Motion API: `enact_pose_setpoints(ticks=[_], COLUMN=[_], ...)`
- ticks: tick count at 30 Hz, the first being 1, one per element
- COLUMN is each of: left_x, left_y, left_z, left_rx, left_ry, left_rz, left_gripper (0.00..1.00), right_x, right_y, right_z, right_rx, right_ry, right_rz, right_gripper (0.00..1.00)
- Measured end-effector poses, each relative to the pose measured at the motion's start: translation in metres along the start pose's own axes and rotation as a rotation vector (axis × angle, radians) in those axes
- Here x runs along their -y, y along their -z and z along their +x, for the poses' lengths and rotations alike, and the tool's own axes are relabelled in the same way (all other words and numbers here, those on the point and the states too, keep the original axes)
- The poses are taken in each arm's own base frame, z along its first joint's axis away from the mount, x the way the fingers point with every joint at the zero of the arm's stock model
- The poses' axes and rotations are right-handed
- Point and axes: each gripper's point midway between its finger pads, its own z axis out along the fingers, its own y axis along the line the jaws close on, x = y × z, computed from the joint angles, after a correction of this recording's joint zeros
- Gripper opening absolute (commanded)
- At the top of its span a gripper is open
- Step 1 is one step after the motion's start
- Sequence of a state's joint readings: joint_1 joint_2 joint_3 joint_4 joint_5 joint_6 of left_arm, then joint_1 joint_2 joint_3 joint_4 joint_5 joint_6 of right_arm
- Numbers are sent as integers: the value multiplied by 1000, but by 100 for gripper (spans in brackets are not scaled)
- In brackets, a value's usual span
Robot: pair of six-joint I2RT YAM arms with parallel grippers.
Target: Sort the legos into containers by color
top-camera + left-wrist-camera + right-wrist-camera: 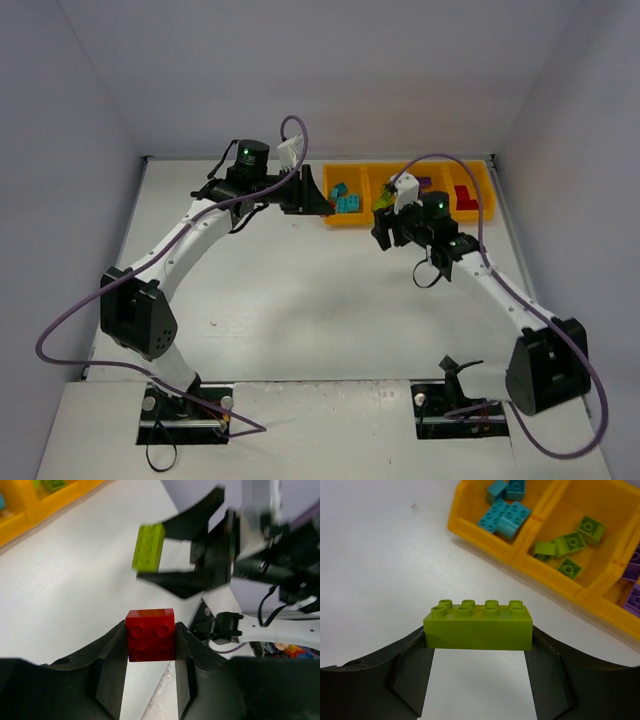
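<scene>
My left gripper [151,641] is shut on a red two-by-two lego [150,630], held above the white table. My right gripper [478,639] is shut on a lime green two-by-four lego [478,627] by its short ends; the left wrist view shows that brick [149,547] opposite, between the right gripper's fingers [195,517]. From above, both grippers hover just in front of the orange-yellow tray [350,221], the left [322,200] by its left end, the right [385,220] near the second compartment. The tray's compartments hold teal legos [505,515], lime legos [567,545] and purple legos [632,580].
Red bricks [465,195] lie in the tray's rightmost compartment. White walls enclose the table on three sides. Purple cables loop from both arms [430,160]. The arm bases stand at the near edge.
</scene>
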State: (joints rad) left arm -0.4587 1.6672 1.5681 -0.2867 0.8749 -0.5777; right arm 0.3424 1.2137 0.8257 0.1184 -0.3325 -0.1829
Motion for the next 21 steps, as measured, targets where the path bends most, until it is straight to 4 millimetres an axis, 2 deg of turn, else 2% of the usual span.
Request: enact_pose_setpoints(ticks=[5,8,11,15,16,18,19,21], left_x=[-29,-38,-41,-39,-38,-37,-36,-35], left_y=[10,16,23,31,34,38,39,42], left_z=[19,32,39,42,43,45,46,46], left_rx=[-4,-16,-18,-5,-4,0,0,7], left_ry=[20,26,22,3,1,-4,-5,-11], left_rz=[-122,-170,-203,-226,-232,-239,-243,-251], left_gripper=[10,11,11,11,10,11,11,11], right_x=[63,92,113,133,137,143,144,148], right_y=[-41,-66,-90,-122,-130,-143,-149,-157], right_z=[-25,-46,-53,-46,-41,-32,-28,-23], right_rx=[-19,6,14,-6,-17,-36,-46,-58], right_ry=[-132,-199,-270,-345,-359,-378,-387,-397], right_rz=[166,245,314,370,382,400,406,417], right_gripper=[0,1,4,13,20,26,35,45])
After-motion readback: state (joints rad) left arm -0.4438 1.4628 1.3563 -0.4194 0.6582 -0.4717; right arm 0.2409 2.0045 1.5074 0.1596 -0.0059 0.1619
